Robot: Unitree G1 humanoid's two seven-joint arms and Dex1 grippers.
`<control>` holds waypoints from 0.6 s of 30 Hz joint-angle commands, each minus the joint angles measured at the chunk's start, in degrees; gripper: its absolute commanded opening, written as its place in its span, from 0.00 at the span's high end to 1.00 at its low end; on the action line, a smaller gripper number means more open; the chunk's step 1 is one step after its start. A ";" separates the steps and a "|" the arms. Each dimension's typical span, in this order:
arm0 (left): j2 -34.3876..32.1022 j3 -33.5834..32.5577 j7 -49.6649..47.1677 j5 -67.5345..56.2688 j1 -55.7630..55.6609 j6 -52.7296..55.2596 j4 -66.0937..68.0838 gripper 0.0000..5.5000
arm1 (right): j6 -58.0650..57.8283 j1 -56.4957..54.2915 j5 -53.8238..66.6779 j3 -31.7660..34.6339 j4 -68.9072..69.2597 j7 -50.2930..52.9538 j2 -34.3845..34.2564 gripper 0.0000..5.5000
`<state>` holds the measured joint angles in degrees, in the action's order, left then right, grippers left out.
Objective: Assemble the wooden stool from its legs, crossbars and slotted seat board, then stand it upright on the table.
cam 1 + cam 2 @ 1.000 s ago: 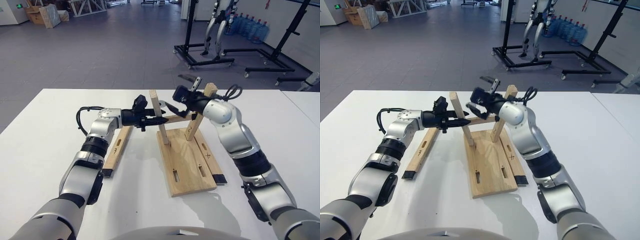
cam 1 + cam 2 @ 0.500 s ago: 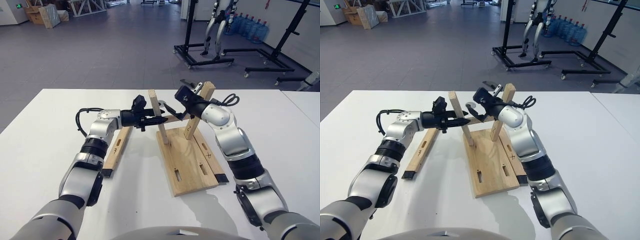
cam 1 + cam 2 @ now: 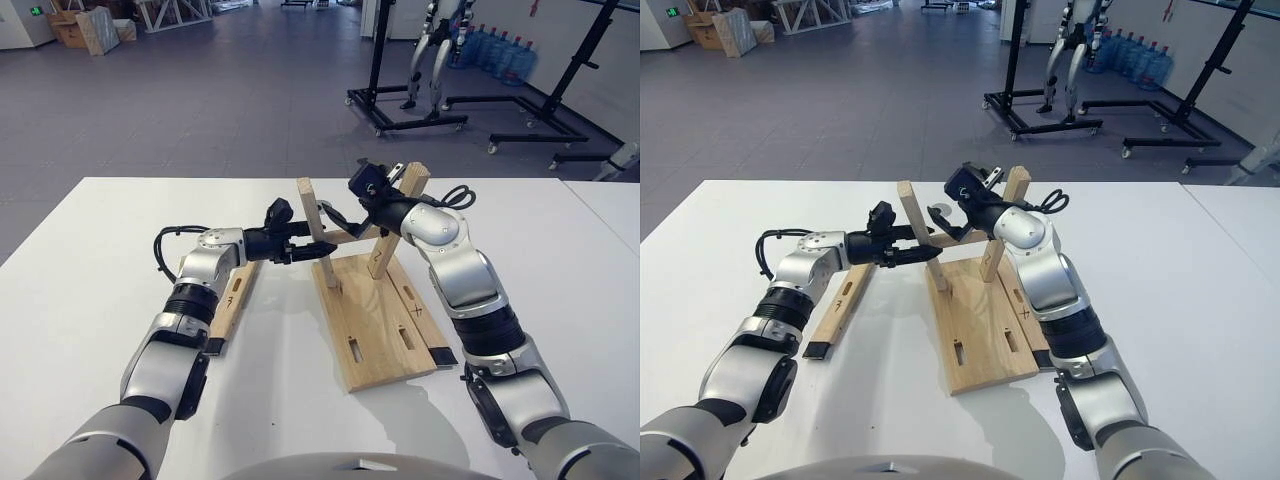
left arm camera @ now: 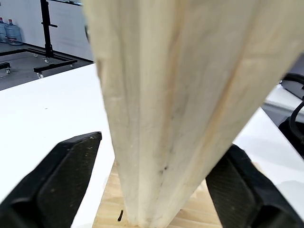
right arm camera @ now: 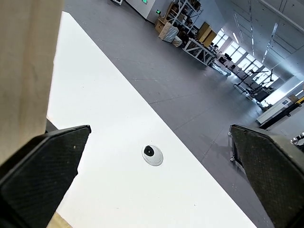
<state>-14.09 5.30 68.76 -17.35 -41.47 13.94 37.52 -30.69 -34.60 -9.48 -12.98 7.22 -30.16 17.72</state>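
Note:
The slotted seat board (image 3: 378, 330) lies flat on the white table. Two legs stand tilted in it: the left leg (image 3: 312, 225) and the right leg (image 3: 398, 212). A crossbar (image 3: 347, 237) runs between them. My left gripper (image 3: 318, 251) is open and straddles the left leg (image 4: 180, 95); a sliver of table shows beside one finger (image 4: 71, 175). My right gripper (image 3: 350, 205) is open just above the crossbar, with nothing between its fingers (image 5: 47, 161). A spare leg (image 3: 232, 298) lies left of the board. Another leg (image 3: 425, 322) lies along its right edge.
A small white disc (image 5: 152, 155) sits on the table behind the legs. The table's far edge (image 3: 200, 180) runs close behind the work. A second white table (image 3: 612, 208) stands at the right. Black wheeled frames (image 3: 420, 110) stand on the floor beyond.
My left arm has dropped a little and pushed its gripper farther onto the left leg. The right forearm has swung in towards the legs, its gripper staying by the crossbar.

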 commanded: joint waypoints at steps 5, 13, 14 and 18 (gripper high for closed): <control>-7.16 -2.83 2.18 -4.73 2.72 10.74 -15.12 0.20 | 0.31 -4.53 0.08 0.87 -0.44 0.38 1.05 0.02; -17.34 -23.43 -20.06 -13.79 11.24 32.98 -49.79 0.20 | -5.45 -25.15 5.84 11.95 -3.35 0.79 4.03 0.02; -17.28 -28.88 -26.31 -15.17 9.16 36.48 -51.83 0.20 | -7.30 -28.54 7.33 15.84 -5.00 1.41 5.91 0.02; -10.20 -46.86 -57.39 -13.73 0.52 46.94 -56.66 0.20 | -12.15 -28.98 11.77 30.57 -11.13 5.00 13.99 0.02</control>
<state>-29.17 -33.09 27.00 -32.79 -36.48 53.14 -16.08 -38.79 -64.95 0.23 9.65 -0.21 -27.31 26.97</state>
